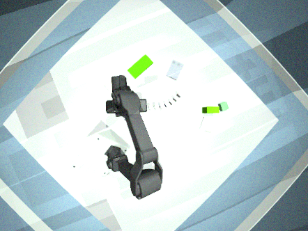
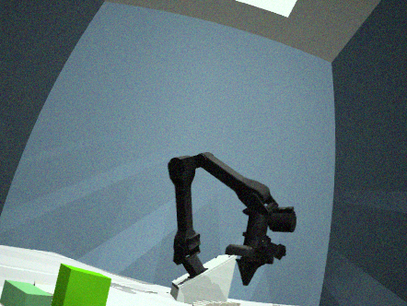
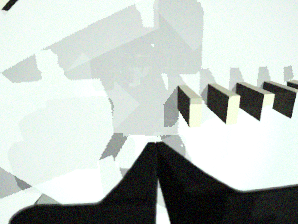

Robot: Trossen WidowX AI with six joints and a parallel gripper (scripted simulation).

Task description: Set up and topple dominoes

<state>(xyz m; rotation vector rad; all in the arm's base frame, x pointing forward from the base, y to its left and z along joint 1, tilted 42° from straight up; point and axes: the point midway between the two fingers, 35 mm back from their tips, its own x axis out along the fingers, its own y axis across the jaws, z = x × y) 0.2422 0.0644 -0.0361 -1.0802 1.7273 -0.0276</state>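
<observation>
Several cream dominoes with dark faces stand in a curved row. In the top view the row runs from a pale domino (image 1: 159,106) near the arm to an end domino (image 1: 178,94) at the right. In the wrist view the nearest end domino (image 3: 189,107) stands upright, with a second domino (image 3: 223,103) and more to its right. My gripper (image 3: 155,148) (image 2: 246,283) is shut, with its tips together and nothing between them. In the wrist view its tips appear below and left of the nearest end domino, apart from it. The arm hides the fingers in the top view.
A bright green block (image 1: 140,66) lies above the row, with a grey plate (image 1: 175,70) to its right. A yellow-green block (image 1: 213,110) (image 2: 83,287) and a pale green block (image 1: 224,106) (image 2: 24,295) sit farther right. A dark edge shows in the wrist view's top left corner.
</observation>
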